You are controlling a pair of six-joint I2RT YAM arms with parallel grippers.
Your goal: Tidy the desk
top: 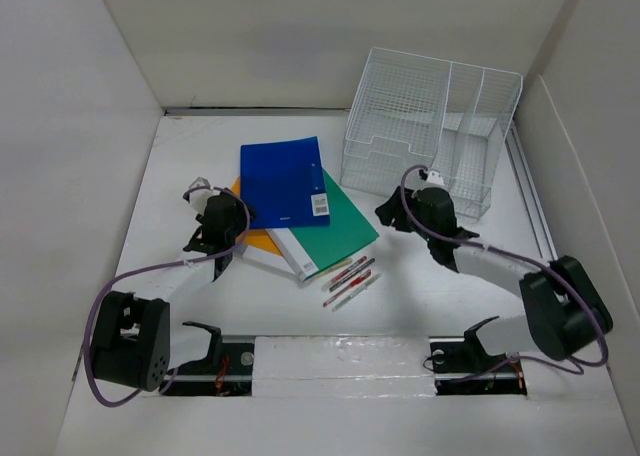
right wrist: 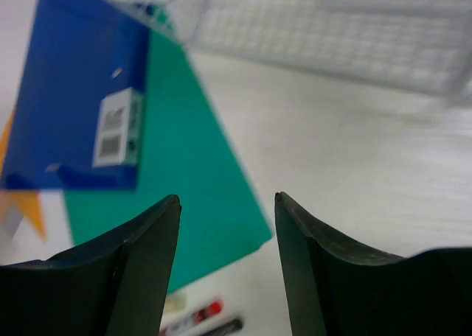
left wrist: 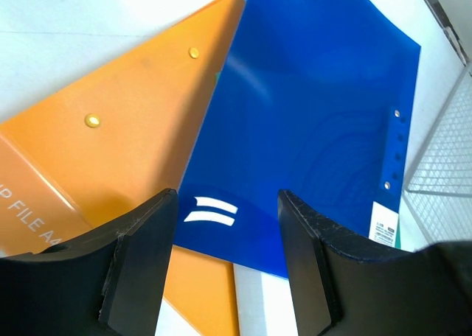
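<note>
The left tool [left wrist: 227, 203], jaws apart and empty, hangs at the near-left corner of the blue folder [top: 283, 181]; the right tool [right wrist: 227, 203], also spread and empty, sits off that folder's right. The folder lies mid-way across the counter [top: 440, 276], long axis running away from the arms, so the left arm looks nearer

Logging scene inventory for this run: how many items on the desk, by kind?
Folders: 3 (blue folder, orange folder, green folder)
Pens: about 5, bunched together
Wire-mesh organizer: 1
Total on the desk: about 9
</note>
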